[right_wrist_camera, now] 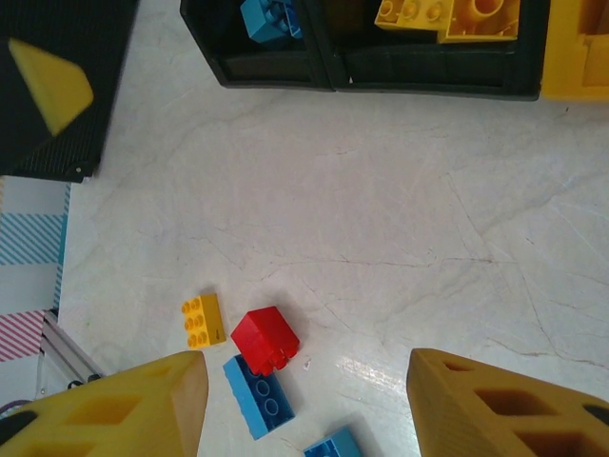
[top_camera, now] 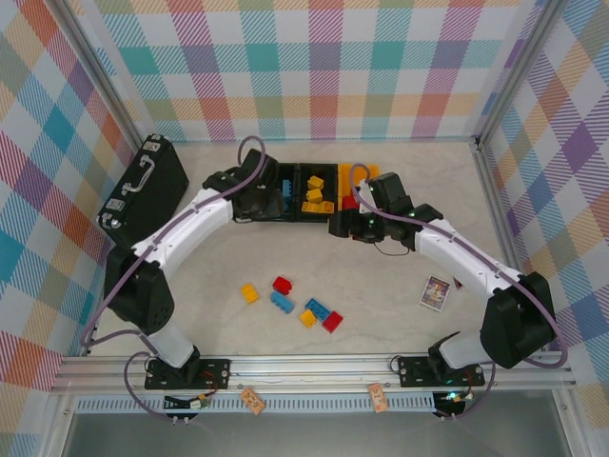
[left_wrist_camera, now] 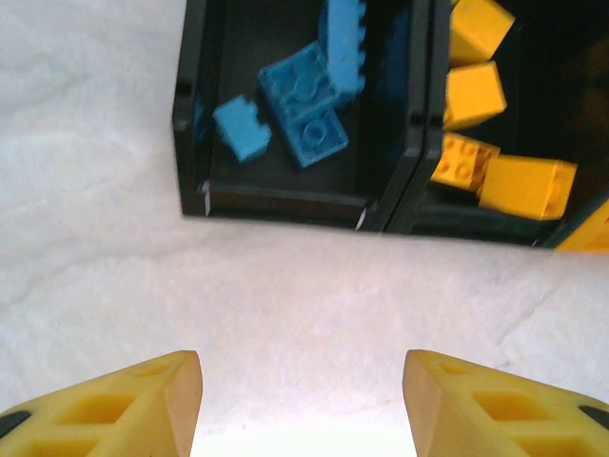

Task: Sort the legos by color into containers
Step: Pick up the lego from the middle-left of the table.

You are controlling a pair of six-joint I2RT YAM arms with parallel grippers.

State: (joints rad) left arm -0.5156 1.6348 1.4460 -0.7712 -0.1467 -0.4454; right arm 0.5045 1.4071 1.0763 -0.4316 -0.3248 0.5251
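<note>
Three joined containers stand at the back: a black bin [left_wrist_camera: 285,202] holding blue legos [left_wrist_camera: 304,95], a black bin [left_wrist_camera: 457,217] holding yellow legos [left_wrist_camera: 474,93], and a yellow-orange bin [top_camera: 366,173]. Loose legos lie mid-table: yellow [right_wrist_camera: 203,320], red [right_wrist_camera: 265,340], blue [right_wrist_camera: 258,396], plus a blue [top_camera: 317,309], a yellow [top_camera: 307,319] and a red [top_camera: 332,322]. My left gripper [left_wrist_camera: 303,400] is open and empty, hovering just in front of the blue bin. My right gripper [right_wrist_camera: 306,400] is open and empty, high in front of the bins, with the loose bricks below it.
A black briefcase [top_camera: 143,190] with a handle lies at the left wall. A small printed card [top_camera: 435,292] lies right of the loose bricks. The left gripper's body [right_wrist_camera: 57,86] sits left of the bins in the right wrist view. Checked walls enclose the table.
</note>
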